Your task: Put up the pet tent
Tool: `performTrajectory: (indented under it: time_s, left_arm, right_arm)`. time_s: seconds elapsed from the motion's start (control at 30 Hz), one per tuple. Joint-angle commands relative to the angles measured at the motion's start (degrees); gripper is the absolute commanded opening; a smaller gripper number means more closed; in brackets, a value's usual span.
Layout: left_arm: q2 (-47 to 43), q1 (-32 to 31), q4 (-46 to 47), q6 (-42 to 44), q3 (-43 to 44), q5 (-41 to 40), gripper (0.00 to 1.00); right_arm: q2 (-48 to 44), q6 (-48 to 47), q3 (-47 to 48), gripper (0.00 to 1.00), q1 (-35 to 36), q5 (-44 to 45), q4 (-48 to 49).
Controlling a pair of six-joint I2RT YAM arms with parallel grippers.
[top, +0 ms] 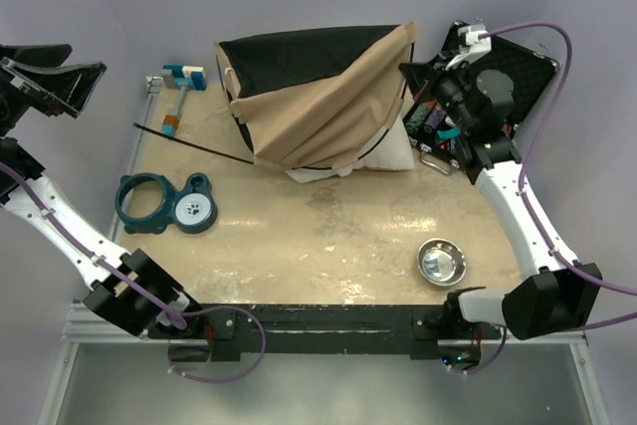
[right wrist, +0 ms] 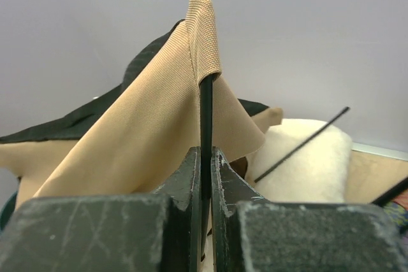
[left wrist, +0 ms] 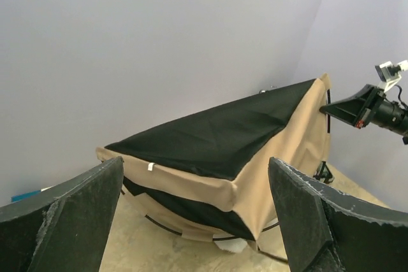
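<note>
The tan pet tent with black lining stands half raised at the back of the table, and shows in the left wrist view. My right gripper is shut on a thin dark tent pole whose tip sits in a tan corner pocket at the tent's upper right corner. My left gripper is open and empty, held high at the far left, well away from the tent. A loose dark pole sticks out from the tent's left side. A white cushion lies under the tent.
A teal pet feeder lies at the left. A steel bowl sits at the front right. A blue and white tool lies at the back left. A black case with small items stands at the back right.
</note>
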Motion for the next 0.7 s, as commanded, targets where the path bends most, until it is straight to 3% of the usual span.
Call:
performTrajectory:
  time_s: [0.0,0.17,0.23,0.4,0.67]
  left_arm:
    - [-0.8,1.1,14.0,-5.8,-5.5,0.5,1.00]
    - [-1.5,1.0,30.5,-17.6,-16.7,0.3,0.93]
    - [-1.5,0.8,47.4,-26.5,-22.0,-2.3,0.88]
    - [-12.1,-14.9,47.2,-14.8,-32.5,4.1,0.87]
    - [-20.3,-30.3,46.9,-8.3,-42.6,6.9,0.88]
  right_arm:
    - [1.3,-0.9,-0.1,0.00,-3.4,1.1,1.6]
    - [3.7,-1.0,0.2,0.00,-6.3,0.6,1.2]
    - [5.2,-0.8,0.6,0.00,-7.2,0.3,0.6]
    - [7.5,-0.7,1.8,0.00,-8.8,0.3,-1.0]
    - [9.8,-1.0,1.8,0.00,-9.3,0.3,-0.9]
